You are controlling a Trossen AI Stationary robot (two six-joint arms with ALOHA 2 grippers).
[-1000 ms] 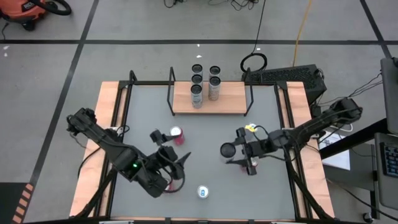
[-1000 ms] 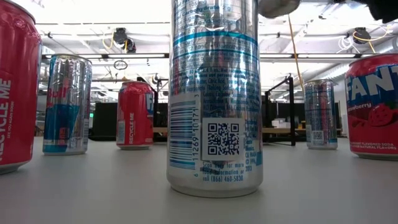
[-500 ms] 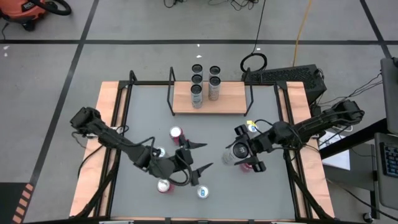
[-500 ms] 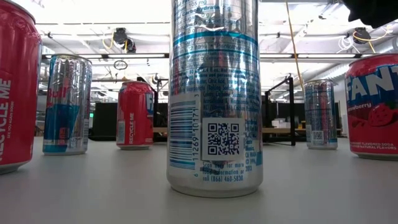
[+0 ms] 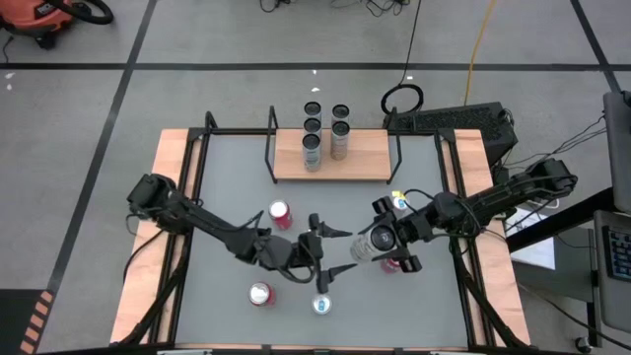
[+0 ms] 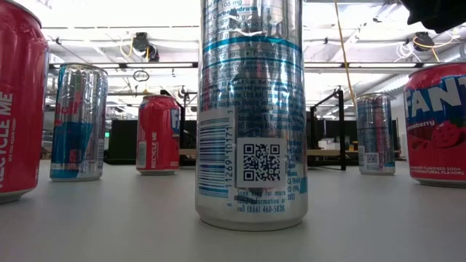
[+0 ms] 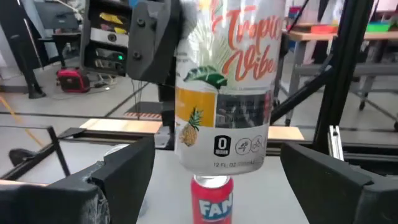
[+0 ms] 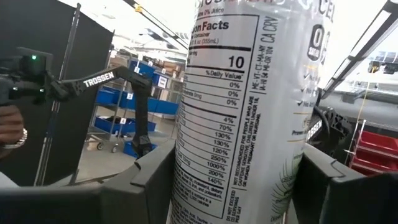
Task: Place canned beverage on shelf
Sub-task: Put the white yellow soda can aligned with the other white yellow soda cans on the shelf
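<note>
While raised above the table, a white can [image 5: 366, 244] with orange lettering, clamped in the right pincer [image 5: 383, 240]; left pincer [image 5: 331, 250] agape.

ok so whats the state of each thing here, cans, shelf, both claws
white can: lifted off the table, tilted, held in the right claw
right claw: shut on the white can
left claw: open, empty, facing the held can
shelf: five cans upright on it
red can: upright on table, free
second red can: upright on table, free
blue-and-silver can: upright near the front edge, free
</note>
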